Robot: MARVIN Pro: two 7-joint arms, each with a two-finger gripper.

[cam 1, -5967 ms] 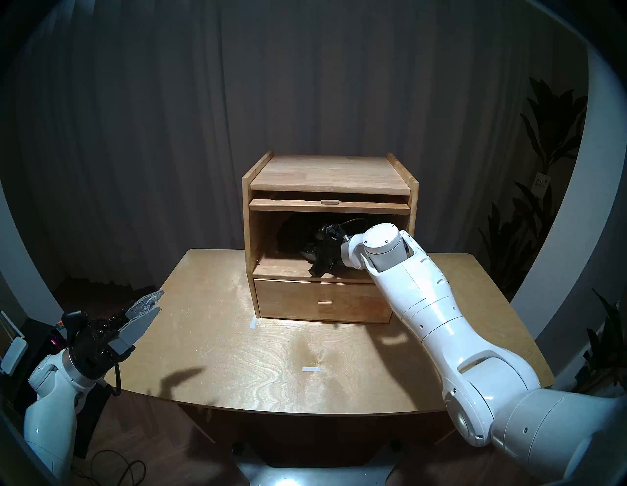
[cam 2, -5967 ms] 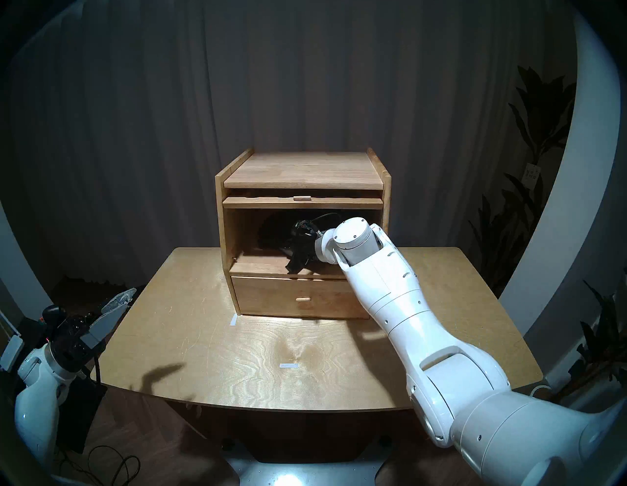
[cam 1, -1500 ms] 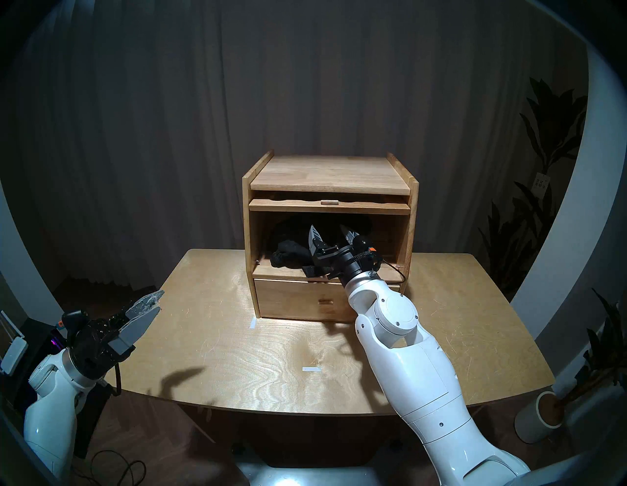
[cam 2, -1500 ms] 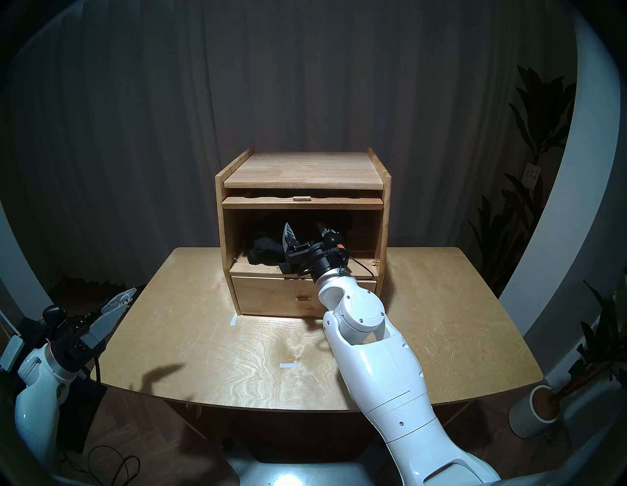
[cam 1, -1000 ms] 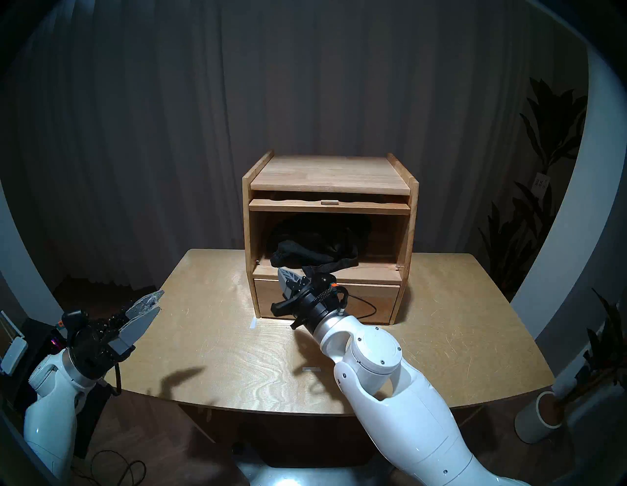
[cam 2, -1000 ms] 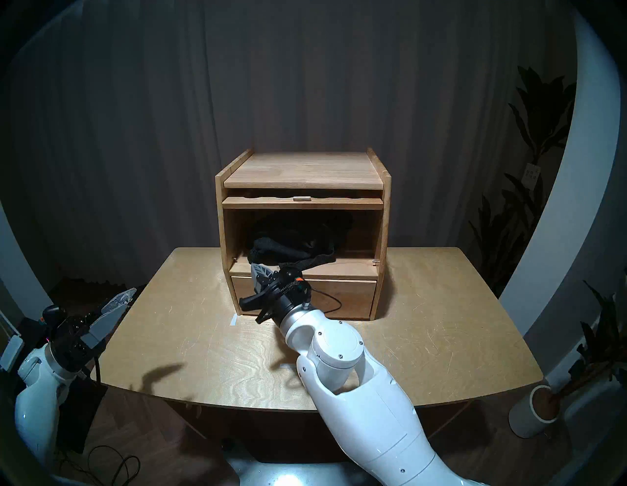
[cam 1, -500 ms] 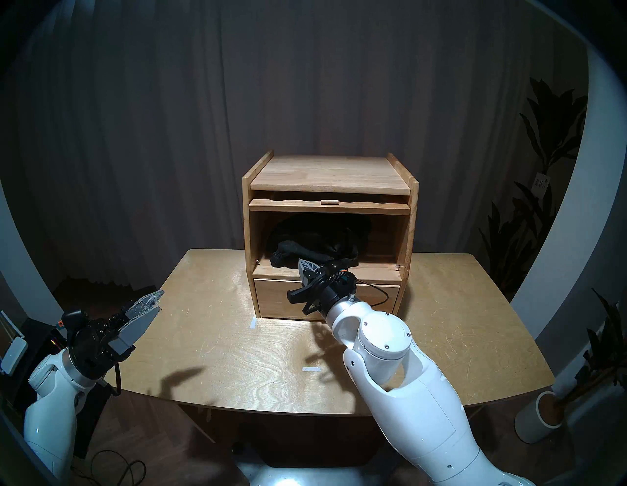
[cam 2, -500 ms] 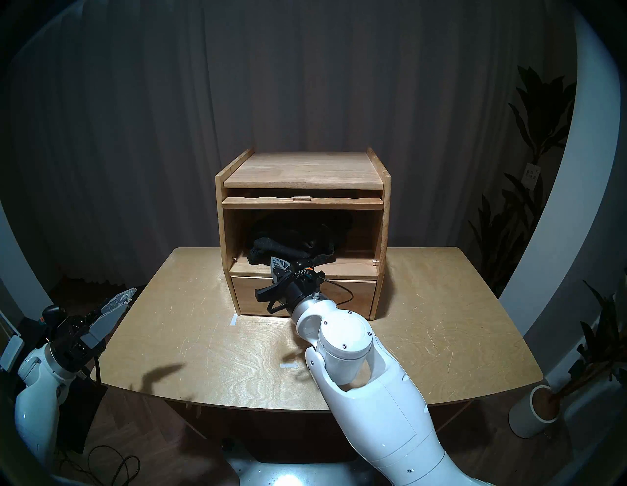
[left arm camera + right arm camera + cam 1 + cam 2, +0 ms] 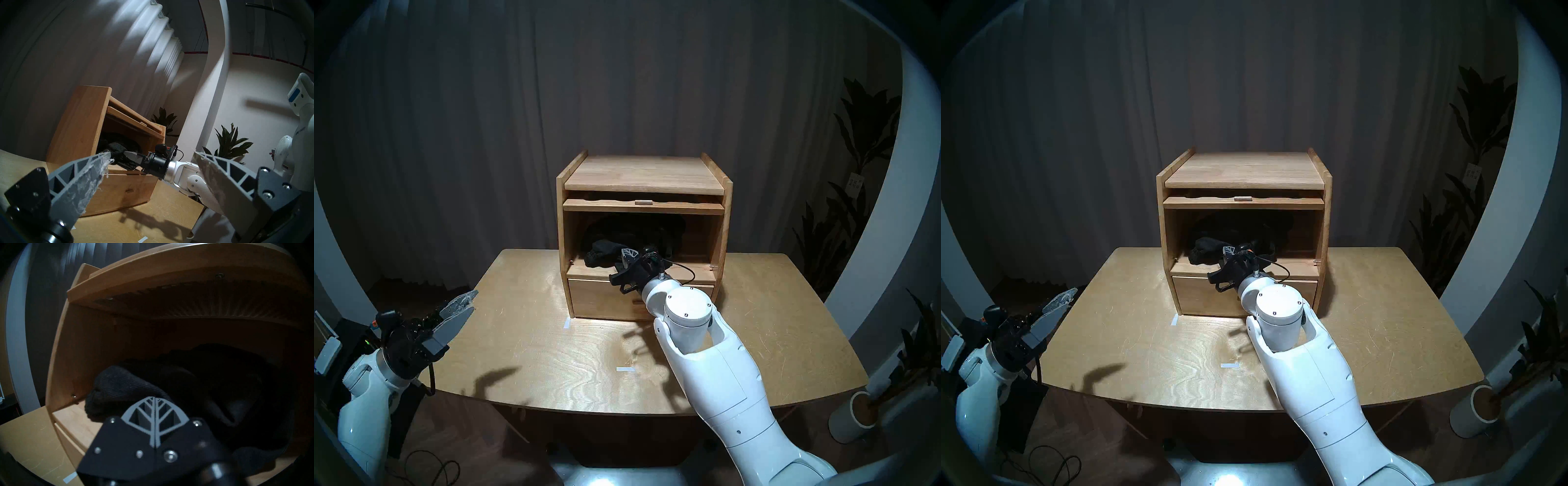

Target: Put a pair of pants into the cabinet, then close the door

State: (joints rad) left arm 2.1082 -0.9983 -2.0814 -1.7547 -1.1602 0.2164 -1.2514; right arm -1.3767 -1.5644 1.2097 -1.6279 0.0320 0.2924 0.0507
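Note:
The light-wood cabinet stands at the back of the table. Its door lies flat, slid in under the top, ribbed window facing down. The black pants lie heaped in the open upper compartment. My right gripper is shut with nothing held, its tips at the front of the heap. My left gripper hangs open beyond the table's left edge.
The drawer below the compartment is shut, and my right forearm crosses in front of it. The wooden table bears two white tape marks. A potted plant stands on the floor at the right.
My right gripper let go of the pants and drew out of the compartment, shut, dipped in front of the drawer, then rose and moved forward to the heap's front. The left arm has not moved.

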